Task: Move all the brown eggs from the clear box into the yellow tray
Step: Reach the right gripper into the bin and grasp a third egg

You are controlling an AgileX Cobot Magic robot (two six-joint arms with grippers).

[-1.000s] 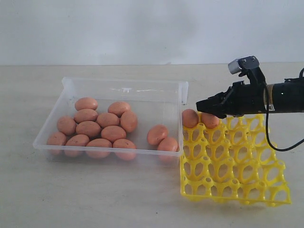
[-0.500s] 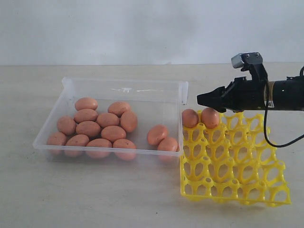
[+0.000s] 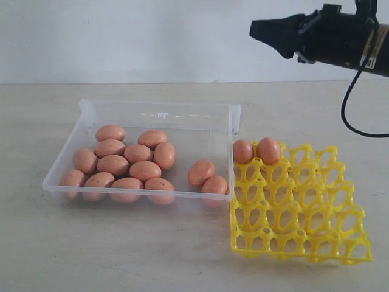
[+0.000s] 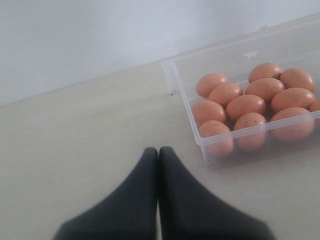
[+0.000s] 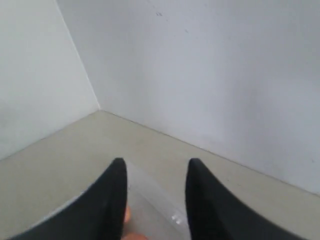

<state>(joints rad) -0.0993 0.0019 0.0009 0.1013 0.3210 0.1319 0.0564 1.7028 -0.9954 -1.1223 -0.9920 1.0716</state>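
Note:
Several brown eggs (image 3: 129,164) lie in the clear box (image 3: 159,112) on the left of the exterior view. Two more brown eggs (image 3: 268,150) sit in the back-left cups of the yellow tray (image 3: 298,210), which stands right of the box. My right gripper (image 3: 260,28) hangs high above the tray's back edge. In the right wrist view the right gripper (image 5: 156,165) is open with nothing between its fingers. My left gripper (image 4: 159,150) is shut and empty, well above the table beside a corner of the clear box (image 4: 200,140); the exterior view does not show it.
A pale wall runs along the back of the beige table (image 3: 121,249). A black cable (image 3: 349,109) loops down from the right arm over the tray's far right side.
The right gripper has left the second egg in the tray's back row and risen well above it. Both eggs in the tray stay put.

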